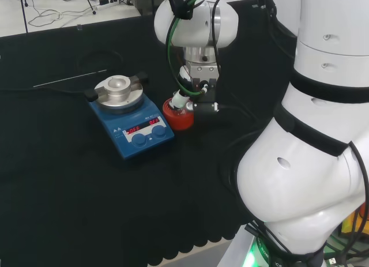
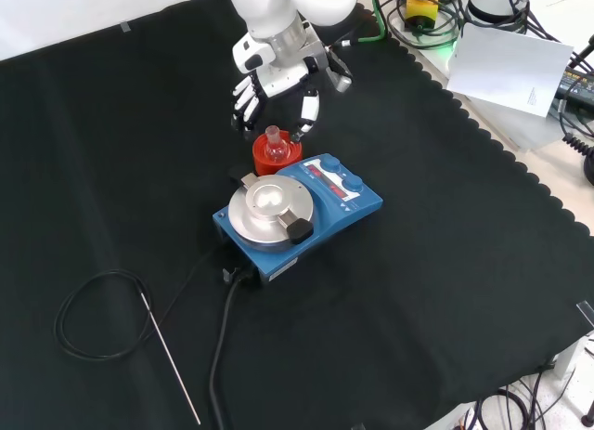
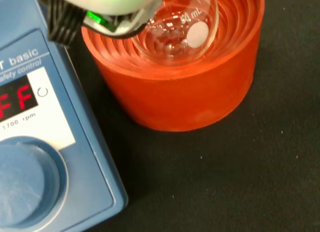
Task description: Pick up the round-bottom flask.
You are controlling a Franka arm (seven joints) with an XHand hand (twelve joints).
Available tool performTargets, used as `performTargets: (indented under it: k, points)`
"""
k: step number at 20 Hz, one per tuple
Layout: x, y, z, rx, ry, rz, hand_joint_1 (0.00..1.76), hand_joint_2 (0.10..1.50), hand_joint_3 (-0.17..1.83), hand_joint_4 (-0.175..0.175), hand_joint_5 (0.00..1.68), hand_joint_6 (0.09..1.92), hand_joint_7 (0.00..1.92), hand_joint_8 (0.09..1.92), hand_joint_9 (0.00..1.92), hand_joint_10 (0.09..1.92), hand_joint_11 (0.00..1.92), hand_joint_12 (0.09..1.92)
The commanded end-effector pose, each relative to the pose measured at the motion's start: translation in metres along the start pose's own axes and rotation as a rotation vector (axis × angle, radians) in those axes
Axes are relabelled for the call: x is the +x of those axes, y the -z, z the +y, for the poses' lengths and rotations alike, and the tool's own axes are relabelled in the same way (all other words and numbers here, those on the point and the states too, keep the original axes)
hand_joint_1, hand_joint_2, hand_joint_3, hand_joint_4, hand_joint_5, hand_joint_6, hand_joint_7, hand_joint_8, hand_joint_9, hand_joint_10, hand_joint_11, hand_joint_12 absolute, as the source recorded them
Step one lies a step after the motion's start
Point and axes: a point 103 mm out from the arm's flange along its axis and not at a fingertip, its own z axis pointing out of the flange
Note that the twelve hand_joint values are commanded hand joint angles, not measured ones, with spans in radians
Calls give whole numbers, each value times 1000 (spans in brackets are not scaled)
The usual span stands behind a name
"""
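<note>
A: Where is the small clear glass round-bottom flask (image 2: 274,142)?

B: It sits upright in the red ribbed ring stand (image 2: 277,154), which stands on the black-clothed table (image 2: 445,263) just beside the blue magnetic stirrer with its round silver plate (image 2: 297,212).

A: And the black and white hand (image 2: 277,88)?

B: Just above the red stand in the front view, fingers (image 2: 245,100) spread apart and pointing down on either side of the flask's neck, holding nothing. I cannot tell whether any finger touches the glass.

A: Anything else?

B: A thin metal rod with a coiled black cable (image 2: 172,356) lies well apart from the stirrer.
</note>
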Motion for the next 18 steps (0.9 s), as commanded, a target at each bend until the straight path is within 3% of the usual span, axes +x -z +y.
performTargets:
  k: [1,5,11,13,14,15,18]
  points:
    - [3,3,1,-19,4,-16,965,614,630,-33,744,685,331,716,533,669,283,1362]
    - [6,2,4,-9,11,-26,975,633,638,-41,865,737,351,720,556,669,309,1358]
    - [8,4,7,-9,3,-39,974,656,647,-50,914,752,378,728,571,666,326,1352]
    - [8,5,8,-11,-5,-44,1024,825,424,96,1016,841,401,735,585,666,347,1349]
    - [6,6,9,-13,-6,-46,1039,888,322,135,1047,852,410,732,593,659,356,1343]
    - [5,6,9,-14,-7,-50,1047,927,258,155,1065,855,417,730,598,655,364,1340]
    - [5,3,9,6,-17,-28,1055,990,165,145,1055,895,422,727,611,646,378,1334]
